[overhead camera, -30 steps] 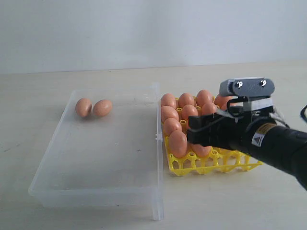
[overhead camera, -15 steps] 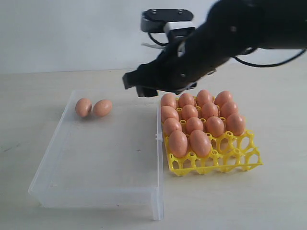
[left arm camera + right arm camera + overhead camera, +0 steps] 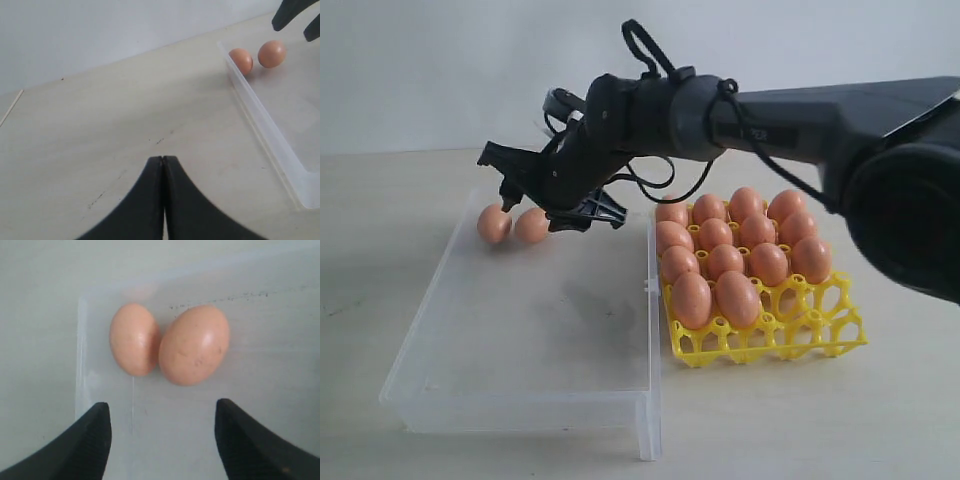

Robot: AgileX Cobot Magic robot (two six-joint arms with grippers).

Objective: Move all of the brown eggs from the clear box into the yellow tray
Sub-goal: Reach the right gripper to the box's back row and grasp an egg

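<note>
Exterior view: fourteen brown eggs sit in the yellow tray, several of them tilted, each in a cup of the glossy plastic lattice. The two loose eggs lie on their sides in the far left corner of the clear box. They're side by side, both smooth, matte and oval. The right gripper reaches across from the right and hangs just over them, jaws spread wide with nothing in them.

Left wrist view: the left gripper is pinched fully closed, black fingertips touching, over the pale table. It's well apart from the box. Both loose eggs show in the box's corner behind its thin see-through wall.

Right wrist view: the loose pair sits near the middle of the frame, flanks touching. Their long axes run roughly the way the gripper points, and the bigger-looking one is tilted a bit toward its neighbour. The wide-open black fingers sit near them, touching neither.
</note>
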